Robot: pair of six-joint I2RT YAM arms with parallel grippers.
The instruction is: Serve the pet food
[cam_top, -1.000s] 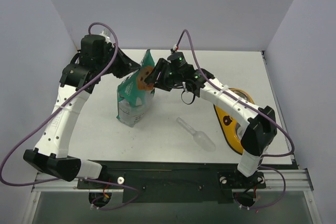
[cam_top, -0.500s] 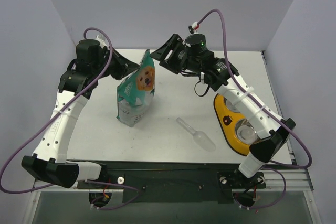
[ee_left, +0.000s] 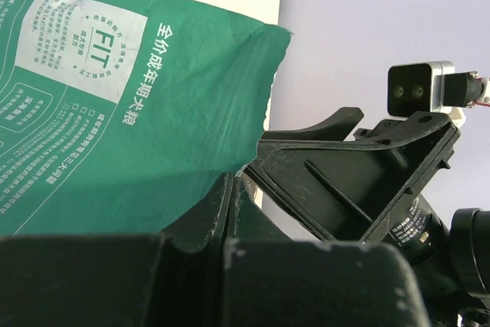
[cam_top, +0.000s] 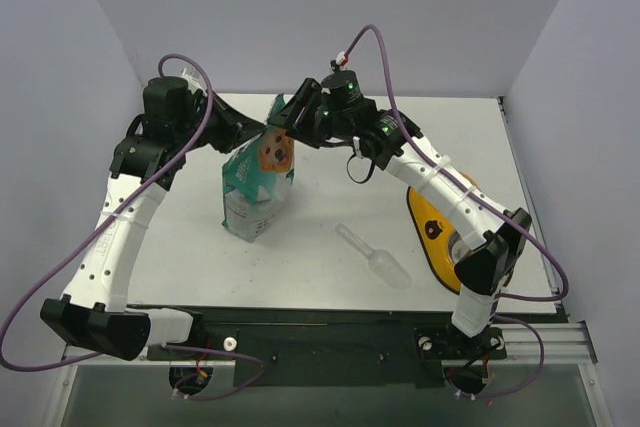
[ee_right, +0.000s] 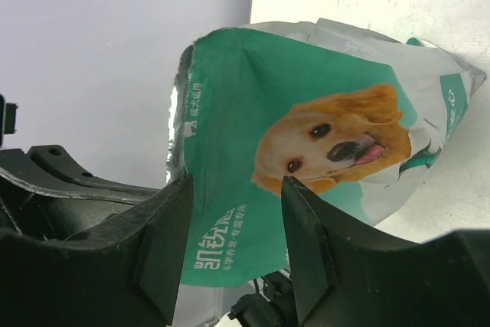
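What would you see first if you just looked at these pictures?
The green bag with a golden dog's face stands at the back left of the table, the left gripper and right gripper at its top. Also a yellow dish at the right edge and a clear scoop lying mid-table.

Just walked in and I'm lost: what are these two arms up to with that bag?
Both arms are at the top of the upright green food bag. The left gripper looks pinched on its top edge; the right gripper is open, fingers straddling that edge. No kibble shows yet. The clear scoop lies untouched on the table beside the yellow bowl.
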